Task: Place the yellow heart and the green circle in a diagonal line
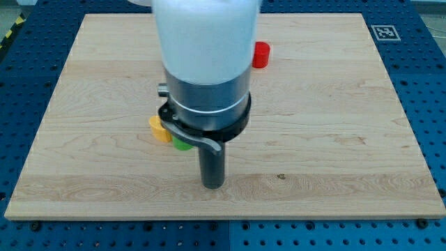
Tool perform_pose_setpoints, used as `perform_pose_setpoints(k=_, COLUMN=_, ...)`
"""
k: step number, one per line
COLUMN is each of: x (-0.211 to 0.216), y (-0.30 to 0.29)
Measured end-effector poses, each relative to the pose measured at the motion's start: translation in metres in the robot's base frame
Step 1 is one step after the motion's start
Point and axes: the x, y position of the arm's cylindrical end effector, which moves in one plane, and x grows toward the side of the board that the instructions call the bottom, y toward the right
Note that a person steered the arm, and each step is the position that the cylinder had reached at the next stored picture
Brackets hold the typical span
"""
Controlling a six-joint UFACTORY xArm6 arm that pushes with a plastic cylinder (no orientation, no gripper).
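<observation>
Nearest to the camera stands the dark rod of the arm, and its tip [212, 185] rests on the wooden surface [334, 139], a little below the middle of the board and toward the view's bottom. Above the rod, the grey and white body of the arm [206, 63] covers a large part of the board's centre and top. The arm carries no claw, only this straight rod, so no spread or pressed state can be told. The yellow heart [159, 129] lies to the view's left of the rod and slightly higher, partly hidden under the arm's dark collar. The green circle [182, 144] shows only as a small edge just beside the yellow heart, on its right and a bit lower; whether the two touch cannot be told. The tip is near the green circle, to its lower right, and apart from it. A red block [260, 54] sits well apart, toward the view's top, half hidden behind the arm.
</observation>
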Motion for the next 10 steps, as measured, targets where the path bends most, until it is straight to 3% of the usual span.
perform_pose_setpoints(k=3, x=-0.025, y=-0.023)
perform_pose_setpoints(k=10, x=-0.029, y=-0.051)
